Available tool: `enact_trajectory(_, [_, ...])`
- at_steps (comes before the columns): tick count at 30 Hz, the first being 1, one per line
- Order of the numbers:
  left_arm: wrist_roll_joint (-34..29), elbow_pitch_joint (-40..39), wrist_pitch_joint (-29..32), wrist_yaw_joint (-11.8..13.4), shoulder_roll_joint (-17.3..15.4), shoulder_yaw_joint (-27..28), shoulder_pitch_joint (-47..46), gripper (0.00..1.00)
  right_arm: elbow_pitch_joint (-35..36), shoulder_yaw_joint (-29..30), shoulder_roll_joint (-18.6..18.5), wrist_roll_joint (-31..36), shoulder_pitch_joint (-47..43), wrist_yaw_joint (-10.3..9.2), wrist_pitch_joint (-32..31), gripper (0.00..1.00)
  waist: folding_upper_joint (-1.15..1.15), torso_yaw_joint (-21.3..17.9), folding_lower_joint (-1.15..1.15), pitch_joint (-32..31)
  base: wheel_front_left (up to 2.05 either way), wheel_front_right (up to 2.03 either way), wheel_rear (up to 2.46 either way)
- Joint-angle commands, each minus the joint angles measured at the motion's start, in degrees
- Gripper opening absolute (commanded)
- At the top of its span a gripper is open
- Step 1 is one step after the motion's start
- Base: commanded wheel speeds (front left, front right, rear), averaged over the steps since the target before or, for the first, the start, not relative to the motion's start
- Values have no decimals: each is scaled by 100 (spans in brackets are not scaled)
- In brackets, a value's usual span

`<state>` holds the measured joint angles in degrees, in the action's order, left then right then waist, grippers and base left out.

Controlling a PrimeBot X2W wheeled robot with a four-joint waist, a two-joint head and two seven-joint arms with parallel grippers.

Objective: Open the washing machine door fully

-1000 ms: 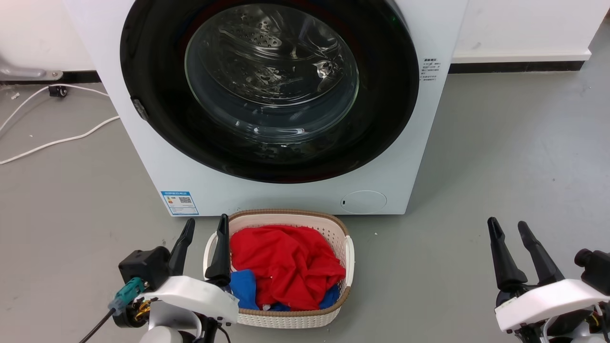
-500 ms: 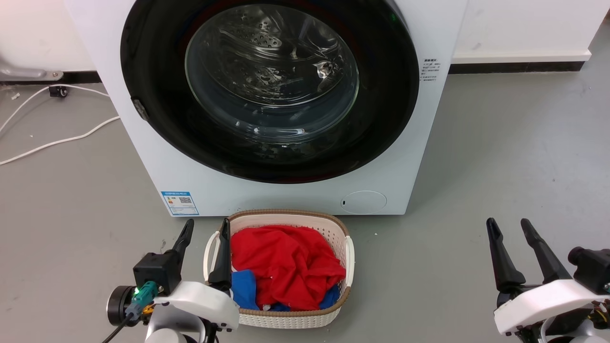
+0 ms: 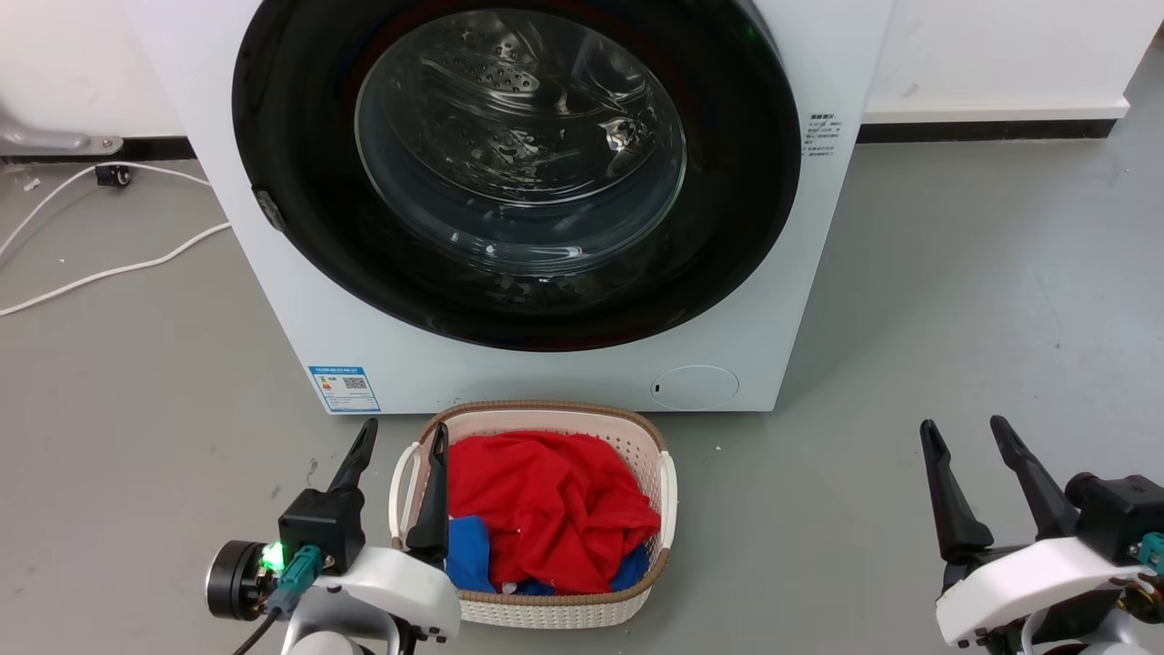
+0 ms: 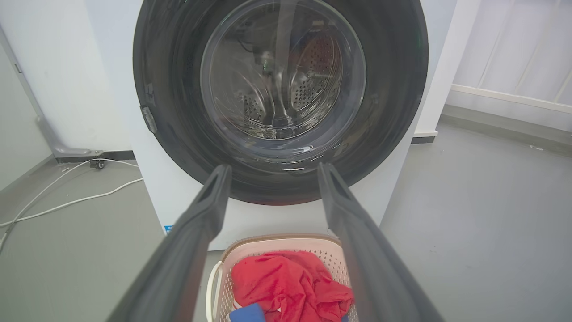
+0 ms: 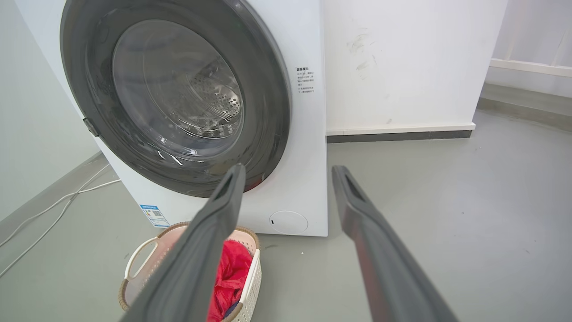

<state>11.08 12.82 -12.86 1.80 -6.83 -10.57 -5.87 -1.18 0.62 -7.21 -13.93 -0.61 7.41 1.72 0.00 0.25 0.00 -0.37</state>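
Large round glossy black door with a bulging clear glass centre [image 3: 518, 173] is shut against the white machine front, above a white plastic laundry basket [image 3: 668, 482].

Left gripper [image 3: 406, 428] and right gripper [image 3: 962, 423] are both spread wide, empty, well short of it.

Judged rigid, weighty, glass slick. Take the ring's outer rim, opposite the small metal tab [image 3: 265, 207] (probably the hinge).

Right wrist view gives the rim in side profile. Left wrist view, head-on, gives the perforated steel drum [image 4: 308, 85] behind the glass.
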Motion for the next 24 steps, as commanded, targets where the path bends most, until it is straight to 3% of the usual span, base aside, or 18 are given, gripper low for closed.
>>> enact_trajectory(1, [-108, -5, -36, 27, -29, -12, -14, 100, 31, -11, -31, 108, -20, 12, 27, 100, 0, -1, 0, -4, 0, 0, 0])
enact_trajectory(24, [-445, 215, -248, -212, 164, 269, 17, 100, 95, 117, 113, 736, -81, 14, 151, 100, 0, -6, 0, -56, 0, 0, 0])
